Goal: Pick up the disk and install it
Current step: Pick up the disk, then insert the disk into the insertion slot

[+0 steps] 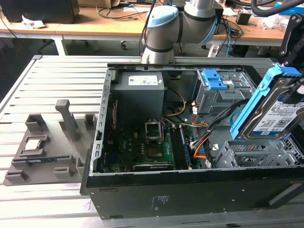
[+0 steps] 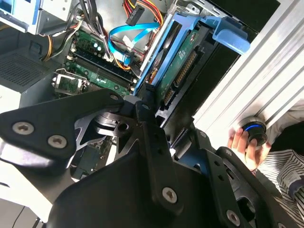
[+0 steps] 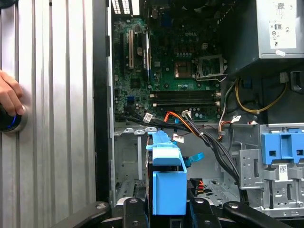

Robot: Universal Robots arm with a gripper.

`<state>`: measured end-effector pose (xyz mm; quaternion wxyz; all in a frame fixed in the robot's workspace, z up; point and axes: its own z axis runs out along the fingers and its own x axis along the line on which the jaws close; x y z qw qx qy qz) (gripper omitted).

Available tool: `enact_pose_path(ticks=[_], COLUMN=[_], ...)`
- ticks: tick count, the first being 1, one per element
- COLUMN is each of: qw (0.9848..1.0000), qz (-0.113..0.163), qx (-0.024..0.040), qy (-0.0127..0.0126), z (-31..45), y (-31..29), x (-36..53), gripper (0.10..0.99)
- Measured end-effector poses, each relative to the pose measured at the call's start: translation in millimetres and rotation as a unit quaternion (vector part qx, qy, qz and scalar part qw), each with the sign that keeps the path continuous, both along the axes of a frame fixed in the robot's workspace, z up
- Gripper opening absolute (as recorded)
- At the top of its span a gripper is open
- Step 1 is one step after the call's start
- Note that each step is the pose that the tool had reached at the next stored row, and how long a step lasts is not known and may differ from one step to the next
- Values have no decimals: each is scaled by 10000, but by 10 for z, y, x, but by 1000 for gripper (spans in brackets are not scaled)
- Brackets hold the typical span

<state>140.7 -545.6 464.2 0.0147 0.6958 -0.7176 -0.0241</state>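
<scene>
The print "DELL" can be read on the green motherboard. The silver-grey rectangular disk with blue plastic rails (image 1: 271, 111), held in the tool (image 3: 167, 210), bears a white-and-blue label (image 1: 287, 116). Beyond the tool, the grey metal power-supply box (image 3: 278, 40) carries a white label (image 3: 279, 16). Beside the tool, the grey metal cage with a blue latch (image 3: 251, 164) has a small white sticker (image 3: 282, 169).
</scene>
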Motion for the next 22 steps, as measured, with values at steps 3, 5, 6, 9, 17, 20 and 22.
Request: enact_pose_path(ticks=[3,5,6,9,17,20,22], qw=[10000,10000,10000,10000,10000,10000,10000], qz=[1,0,0,0,-55,-54,-57], qx=[-1,-2,-2,-2,-35,-38,-41], qy=[0,0,0,0,0,0,0], z=[0,0,0,0,-39,-56,-82], y=[0,0,0,0,0,0,0], x=[1,1,1,1,1,10,19], gripper=[365,365,365,365,365,365,365])
